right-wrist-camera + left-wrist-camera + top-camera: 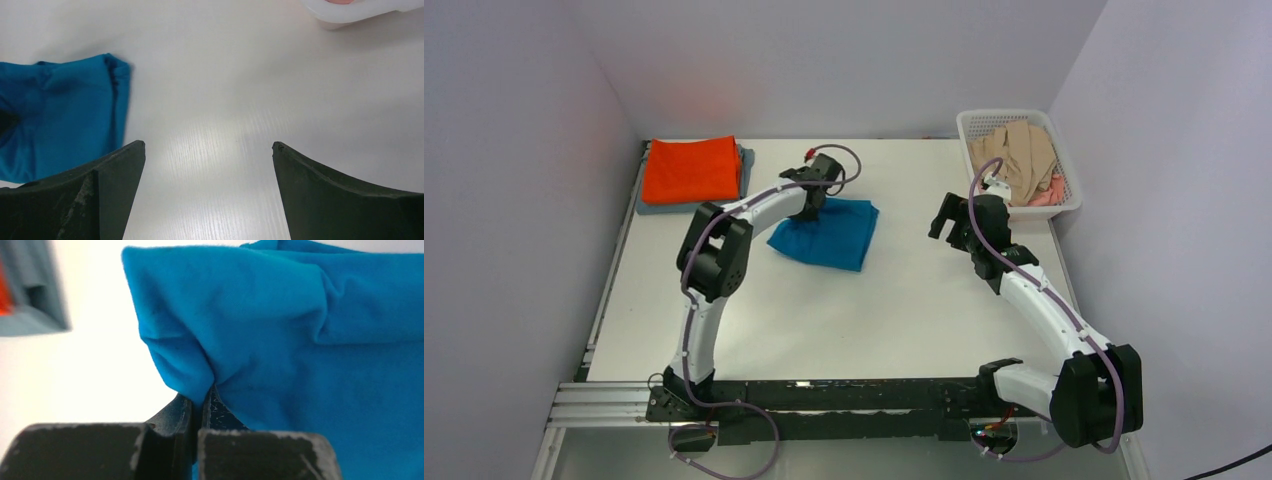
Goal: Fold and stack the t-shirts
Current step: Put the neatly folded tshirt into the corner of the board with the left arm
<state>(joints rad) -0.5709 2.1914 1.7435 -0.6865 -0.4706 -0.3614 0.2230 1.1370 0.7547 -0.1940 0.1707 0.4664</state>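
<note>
A folded teal-blue t-shirt [829,235] lies mid-table, its left corner lifted. My left gripper [812,203] is shut on that corner; in the left wrist view the blue cloth [300,330] bunches between the closed fingers [177,412]. A folded orange t-shirt [691,168] lies on a grey t-shirt [659,206] at the back left. Beige [1024,155] and pink [1046,196] t-shirts fill the basket. My right gripper [944,222] is open and empty above bare table, right of the blue shirt [55,125].
The white lattice basket [1069,195] stands at the back right, its rim edging into the right wrist view [360,10]. The grey and orange stack shows blurred at the left of the left wrist view [30,295]. Walls close in on three sides.
</note>
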